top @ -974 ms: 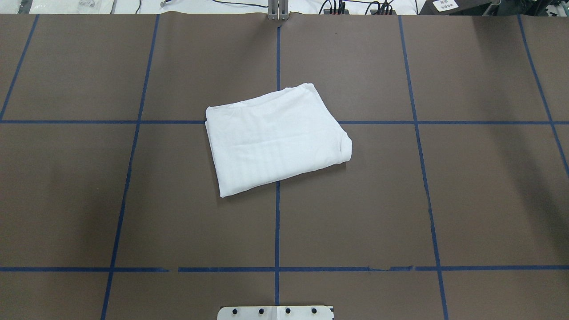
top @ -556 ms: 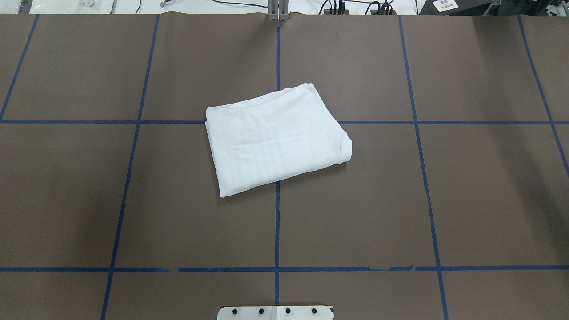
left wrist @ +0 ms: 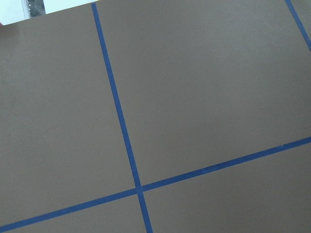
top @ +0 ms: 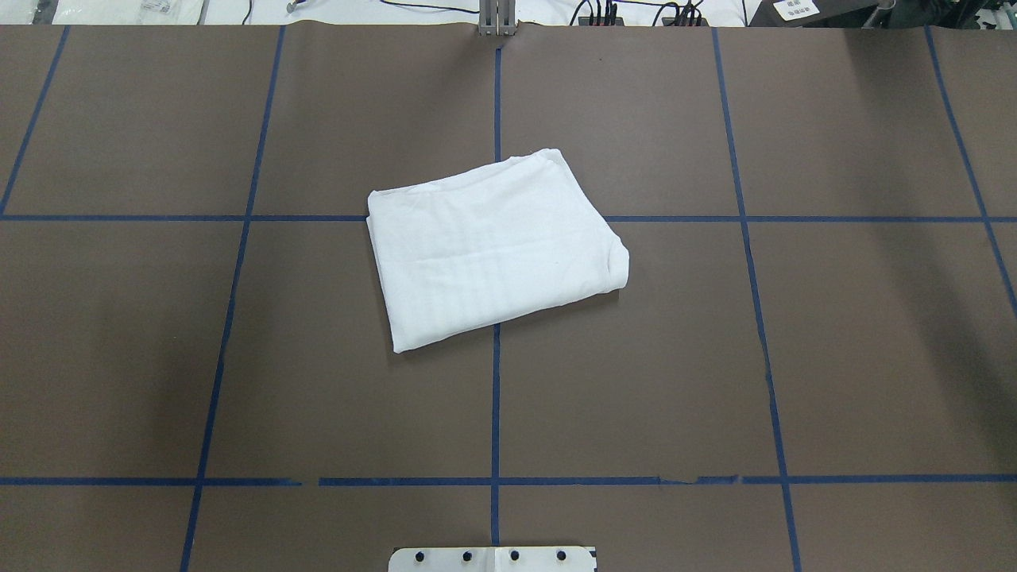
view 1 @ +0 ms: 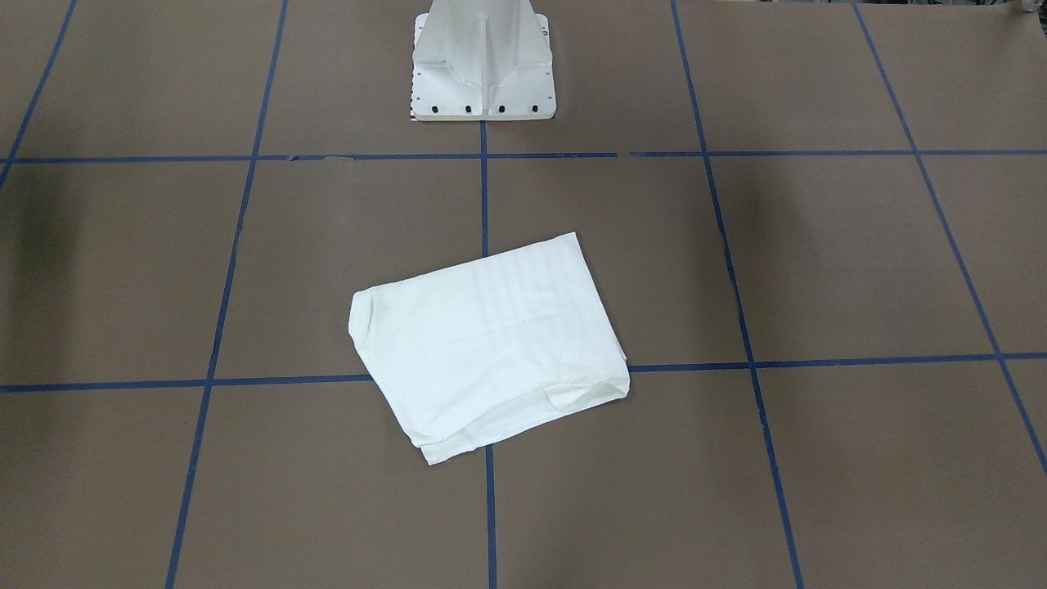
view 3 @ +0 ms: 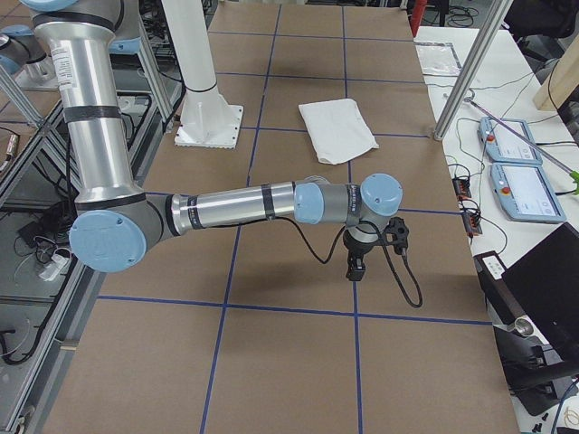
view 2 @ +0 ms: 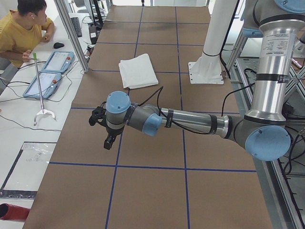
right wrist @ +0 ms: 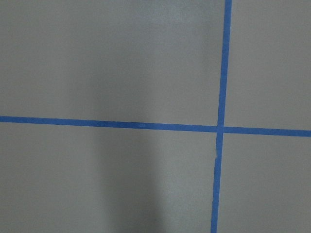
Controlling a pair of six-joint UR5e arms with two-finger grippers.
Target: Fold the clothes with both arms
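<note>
The clothes (top: 493,250) are one white shirt folded into a compact, slightly skewed rectangle near the table's middle, also seen in the front-facing view (view 1: 491,343) and small in both side views (view 2: 138,70) (view 3: 336,128). Neither arm touches it. The left gripper (view 2: 107,138) hangs over bare table far out to the left, and the right gripper (view 3: 353,267) hangs far out to the right. Both show only in the side views, so I cannot tell whether they are open or shut. Both wrist views show brown table with blue tape lines.
The white metal pedestal (view 1: 483,65) stands at the robot's edge of the table. Blue tape lines (top: 496,397) grid the brown surface. Beyond the far edge are teach pendants (view 2: 50,71), an aluminium post (view 2: 71,33), cables and a seated person (view 2: 24,28).
</note>
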